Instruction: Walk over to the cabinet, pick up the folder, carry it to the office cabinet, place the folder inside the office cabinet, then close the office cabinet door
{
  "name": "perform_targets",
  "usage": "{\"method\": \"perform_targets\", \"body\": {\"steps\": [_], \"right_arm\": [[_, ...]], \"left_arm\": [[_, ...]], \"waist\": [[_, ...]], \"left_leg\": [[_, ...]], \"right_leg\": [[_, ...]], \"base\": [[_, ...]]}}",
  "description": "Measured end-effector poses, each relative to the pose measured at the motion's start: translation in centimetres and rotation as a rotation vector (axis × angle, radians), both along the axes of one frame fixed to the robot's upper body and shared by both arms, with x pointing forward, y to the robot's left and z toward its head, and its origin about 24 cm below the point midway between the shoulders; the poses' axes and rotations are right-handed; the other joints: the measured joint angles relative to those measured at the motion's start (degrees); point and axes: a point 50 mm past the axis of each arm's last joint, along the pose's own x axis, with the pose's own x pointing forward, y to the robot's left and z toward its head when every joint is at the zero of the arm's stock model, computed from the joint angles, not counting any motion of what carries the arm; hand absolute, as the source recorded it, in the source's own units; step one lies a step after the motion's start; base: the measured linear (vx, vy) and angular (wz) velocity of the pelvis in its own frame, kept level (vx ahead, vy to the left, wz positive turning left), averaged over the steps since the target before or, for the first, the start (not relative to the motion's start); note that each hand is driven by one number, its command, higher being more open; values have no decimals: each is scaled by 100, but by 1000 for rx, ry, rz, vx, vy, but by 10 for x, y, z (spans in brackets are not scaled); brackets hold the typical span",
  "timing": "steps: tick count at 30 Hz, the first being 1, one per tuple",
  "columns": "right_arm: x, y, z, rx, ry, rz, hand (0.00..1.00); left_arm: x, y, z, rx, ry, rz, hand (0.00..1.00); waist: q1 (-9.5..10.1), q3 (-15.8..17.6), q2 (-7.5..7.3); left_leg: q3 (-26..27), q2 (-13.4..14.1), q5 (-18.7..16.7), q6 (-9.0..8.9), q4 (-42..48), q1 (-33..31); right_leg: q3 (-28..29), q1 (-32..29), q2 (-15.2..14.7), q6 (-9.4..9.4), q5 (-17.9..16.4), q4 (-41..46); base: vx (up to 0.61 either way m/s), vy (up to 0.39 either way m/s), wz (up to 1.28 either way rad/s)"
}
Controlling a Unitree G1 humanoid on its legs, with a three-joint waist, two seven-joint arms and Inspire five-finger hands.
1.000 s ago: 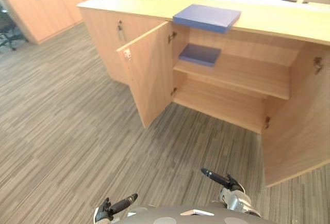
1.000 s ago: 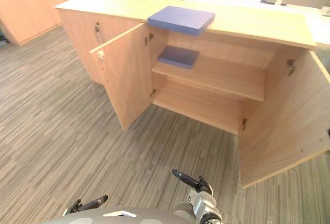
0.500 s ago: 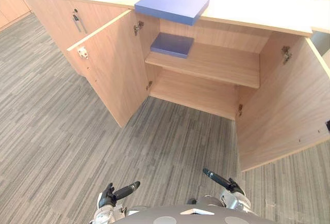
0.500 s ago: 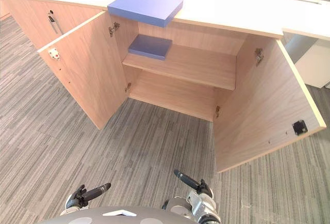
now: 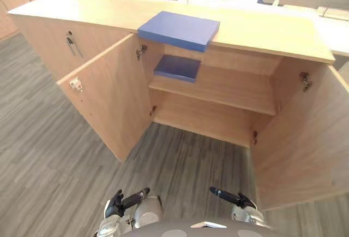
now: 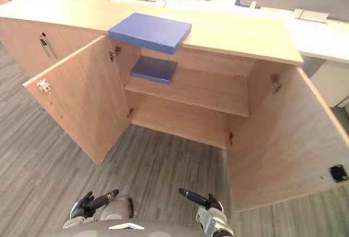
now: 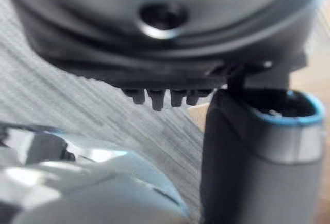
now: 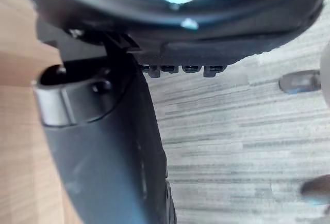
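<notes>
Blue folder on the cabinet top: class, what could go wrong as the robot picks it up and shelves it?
1. The folder juts past the front edge of the cabinet top; a nudge might tip it off.
2. The open left door and right door flank the approach; an arm could clip one.

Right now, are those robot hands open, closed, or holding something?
Left robot hand: open, holding nothing.
Right robot hand: open, holding nothing.

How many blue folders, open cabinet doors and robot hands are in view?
Blue folders: 2, one on the cabinet top, one on the upper shelf.
Open cabinet doors: 2, left door, right door.
Hands: 2, left hand, right hand.
Total: 6.
</notes>
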Motion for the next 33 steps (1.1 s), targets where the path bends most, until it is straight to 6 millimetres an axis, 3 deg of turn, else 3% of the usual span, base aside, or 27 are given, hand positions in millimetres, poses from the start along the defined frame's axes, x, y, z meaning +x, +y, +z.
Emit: {"method": "perform_targets", "body": {"steps": [1, 2, 3, 5, 7, 11, 15, 19, 21, 22, 24, 26, 28, 31, 33], "right_arm": [[0, -4, 1, -11, -1, -1, 100], [2, 0, 1, -1, -5, 2, 100], [6, 13, 0, 25, -13, 35, 100], [14, 25, 2, 48, -33, 59, 100], [18, 26, 3, 46, -41, 65, 100], [5, 21, -1, 37, -3, 64, 100], [-9, 11, -5, 12, 41, 80, 100], [-27, -5, -7, -2, 76, 7, 100], [-26, -9, -6, -5, 60, -32, 100], [-25, -11, -5, -12, 52, -42, 100], [-21, -10, -4, -10, 42, -38, 100], [-18, -9, -4, -6, 30, -34, 100], [-10, -4, -2, -1, 8, -18, 100], [-14, 0, -4, -1, 25, 10, 100], [-21, -10, -4, -32, 48, 32, 100]], "left_arm": [[-8, -8, -3, -12, 20, -10, 100], [-7, -9, -3, -12, 24, -17, 100], [2, -2, -1, 7, 8, -26, 100], [6, 3, 1, 20, -13, -3, 100], [1, 1, -1, 9, 9, 16, 100], [-28, 5, -8, 0, 100, 86, 100], [-36, 5, -9, 7, 123, 98, 100], [-44, 4, -10, 10, 144, 79, 100], [-46, 5, -10, 11, 147, 74, 100], [-44, 6, -10, 16, 143, 74, 100], [-41, 6, -9, 17, 136, 71, 100], [-38, 3, -11, 9, 141, 68, 100], [-39, 3, -11, 9, 145, 70, 100], [-38, 7, -10, 14, 139, 76, 100], [-40, -1, -11, -12, 131, 123, 100]], "waist": [[1, -70, 241], [49, -47, 295], [19, -29, 46], [65, 28, -174], [102, 40, -147], [91, -107, -201], [109, -168, -193], [79, -334, -200], [-48, -405, -248], [-115, -396, -244], [-130, -369, -211], [-148, -312, -123], [-174, -282, -130], [-228, -246, -311], [-176, -248, -181]], "left_leg": [[-284, -64, 870, 15, -1934, 153], [-301, -128, 1099, 4, -1871, 156], [-231, -406, 1141, -23, -2232, 254], [-198, -694, 1262, -42, -2685, 409], [-172, -768, 1203, 22, -2705, 490], [-14, -1119, 1446, 315, -3477, 1041], [-86, -1303, 1487, 373, -3869, 1470], [-287, -1498, 1515, 417, -4405, 2016], [-312, -1641, 1511, 478, -4610, 2217], [-293, -1645, 1552, 554, -4724, 2291], [-282, -1561, 1579, 575, -4847, 2382], [-285, -1363, 1513, 585, -4972, 2570], [-389, -1286, 1436, 462, -5076, 2672], [-665, -1405, 1462, 402, -5168, 2767], [-751, -1293, 1649, 154, -5256, 2765]], "right_leg": [[136, 15, 65, 182, -120, 133], [316, 55, -26, 265, -279, 137], [578, -14, -143, 274, -338, 91], [713, -297, -91, 269, -245, 77], [764, -240, -162, 280, -155, 42], [1034, -158, -568, 617, 330, -131], [1205, -183, -782, 755, 565, 19], [1387, -1069, -1091, 773, 582, 1800], [1118, -1503, -1382, 644, 689, 2694], [793, -1611, -1501, 543, 545, 2906], [385, -1809, -1419, 536, -50, 2989], [132, -2003, -967, 485, -359, 2644], [252, -2193, -556, 503, -315, 1875], [550, -2208, -429, 408, 25, 1443], [324, -2166, -371, 317, -32, 1425]], "base": [[292, 343, -37], [270, 285, 0], [212, 194, 19], [125, 75, 20], [127, 75, -2], [202, 122, -22], [162, 83, -41], [130, 127, -44], [90, 109, -20], [45, 79, -8], [-4, 47, -16], [-51, -27, -16], [-89, -119, 3], [5, -191, 56], [98, -179, 52]]}}
